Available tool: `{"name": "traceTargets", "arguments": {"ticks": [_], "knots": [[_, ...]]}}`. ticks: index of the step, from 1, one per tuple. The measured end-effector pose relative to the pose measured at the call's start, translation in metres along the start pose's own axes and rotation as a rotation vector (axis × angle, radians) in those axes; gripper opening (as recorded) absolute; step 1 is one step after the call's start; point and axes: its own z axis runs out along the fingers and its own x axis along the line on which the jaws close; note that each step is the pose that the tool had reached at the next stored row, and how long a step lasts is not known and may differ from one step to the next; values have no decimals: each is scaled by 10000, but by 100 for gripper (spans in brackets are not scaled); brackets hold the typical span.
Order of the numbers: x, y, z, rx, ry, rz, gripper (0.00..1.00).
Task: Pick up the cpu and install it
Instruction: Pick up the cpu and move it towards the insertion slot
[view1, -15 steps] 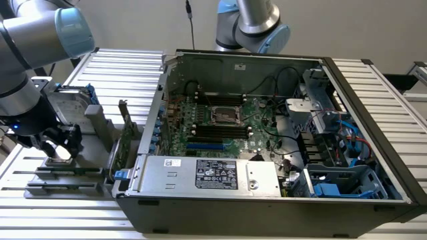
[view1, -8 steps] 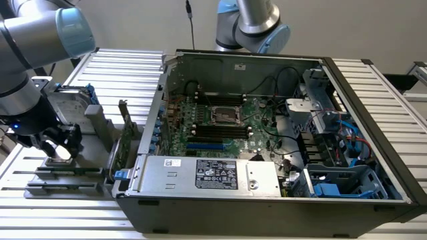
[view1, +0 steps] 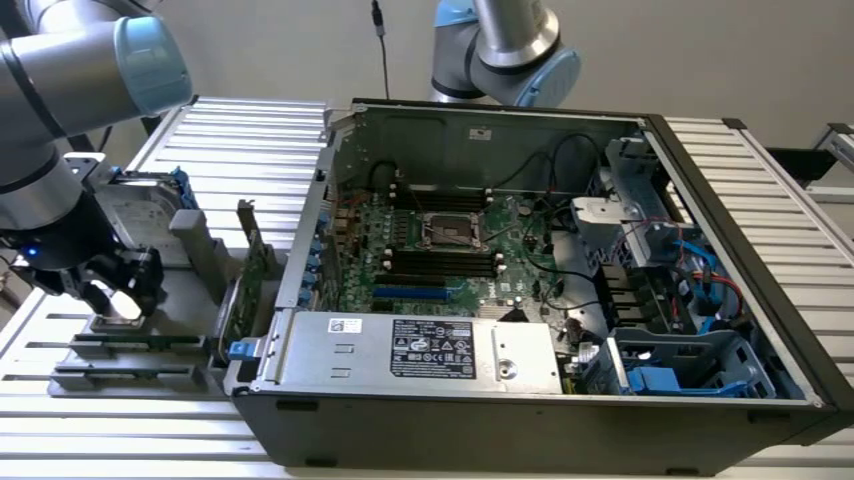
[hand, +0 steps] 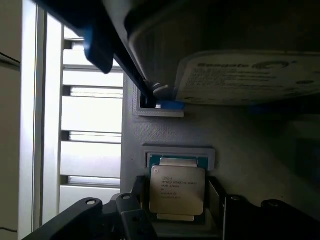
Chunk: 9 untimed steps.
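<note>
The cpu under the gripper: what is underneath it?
The cpu sits in a shallow framed recess of a grey holder, between the open gripper's fingers. The recess floor beneath is covered by the chip.

Robotics lab or test workshop: an opened desktop computer case (view1: 534, 425) with its motherboard (view1: 514, 215) exposed lies on a slatted aluminium workbench (view1: 240, 130). A grey parts fixture (view1: 127, 345) sits beside it, two industrial robot arms (view1: 80, 60) reach over, and a plain pale wall (view1: 667, 60) stands behind.
</note>
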Motion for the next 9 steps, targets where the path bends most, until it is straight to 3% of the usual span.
{"name": "traceTargets", "arguments": {"ticks": [9], "knots": [[-1,8,-23,5,1,-3,60]]}}
